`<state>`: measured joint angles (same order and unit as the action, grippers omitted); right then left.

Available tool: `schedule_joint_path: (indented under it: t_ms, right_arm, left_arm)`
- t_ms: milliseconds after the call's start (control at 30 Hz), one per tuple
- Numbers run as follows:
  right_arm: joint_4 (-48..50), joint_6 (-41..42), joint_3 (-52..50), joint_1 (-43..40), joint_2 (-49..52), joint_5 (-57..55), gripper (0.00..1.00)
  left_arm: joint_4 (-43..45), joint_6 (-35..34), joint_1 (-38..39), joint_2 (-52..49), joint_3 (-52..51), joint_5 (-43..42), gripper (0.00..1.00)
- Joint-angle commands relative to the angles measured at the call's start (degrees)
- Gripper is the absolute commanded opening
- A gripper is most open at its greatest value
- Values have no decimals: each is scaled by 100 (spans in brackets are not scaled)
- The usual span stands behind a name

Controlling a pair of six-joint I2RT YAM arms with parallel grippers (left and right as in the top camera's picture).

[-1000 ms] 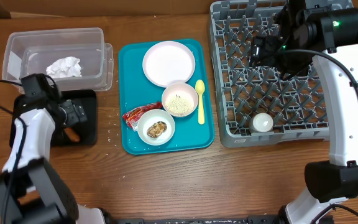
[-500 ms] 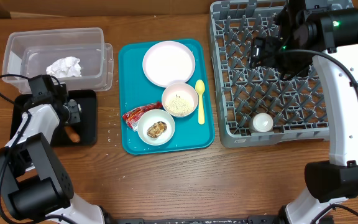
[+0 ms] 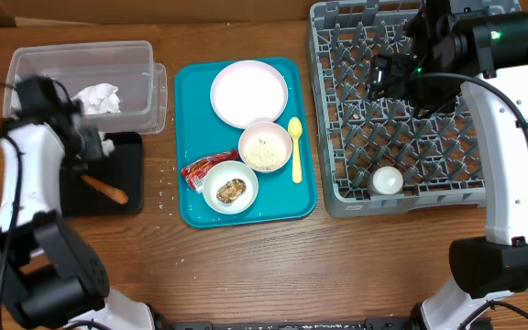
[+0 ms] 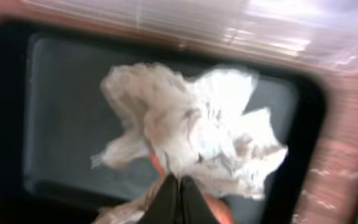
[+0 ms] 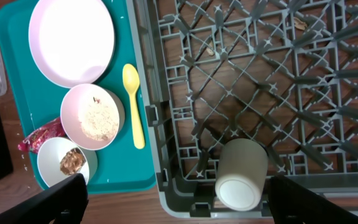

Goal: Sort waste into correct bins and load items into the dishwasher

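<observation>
Tabletop shown from overhead cam plus both wrist cams; listed front to back.

Nearest robot: saw small white cup in front row of grey dish rack, right side of table. Saw small white bowl at front end of teal tray, w/ brown lumpy food piece inside and red-and-white wrapper touching its left rim. Found brown carrot-like stick lying at a slant on shallow black tray, far left.

Mid-depth: spotted pinkish bowl holding white rice grains, just behind white bowl; yellow spoon just to its right on teal tray, scoop end pointing away. Caught left gripper above back part of black tray, fingers pressed together, pinching lower edge of crumpled white napkin; wrist view blurred.

Farthest: noted pale pink plate at back end of teal tray, and second crumpled napkin inside clear tub behind black tray. Saw right gripper up over rack's back half, fingers spread wide apart, gripping nothing.
</observation>
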<state>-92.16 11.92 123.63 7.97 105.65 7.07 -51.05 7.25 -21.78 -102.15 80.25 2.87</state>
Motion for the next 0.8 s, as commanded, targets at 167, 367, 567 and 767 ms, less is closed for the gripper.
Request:
schedule_joint_path:
  t_ms: [167,367,567,767]
  right_arm:
    - [55,-37,79,28,-15,11,95]
    - [74,-17,76,28,-15,11,95]
    - [24,-15,76,28,-15,11,95]
    - [31,-17,76,28,-15,11,95]
  left_arm:
    - [-562,-127,17,450,1814,-1040,4]
    - [841,-90,22,-190,1644,-997,4]
    - [1296,-129,101,-1196,1644,-1034,64]
    - [1185,-79,278,-1207,1799,-1193,100]
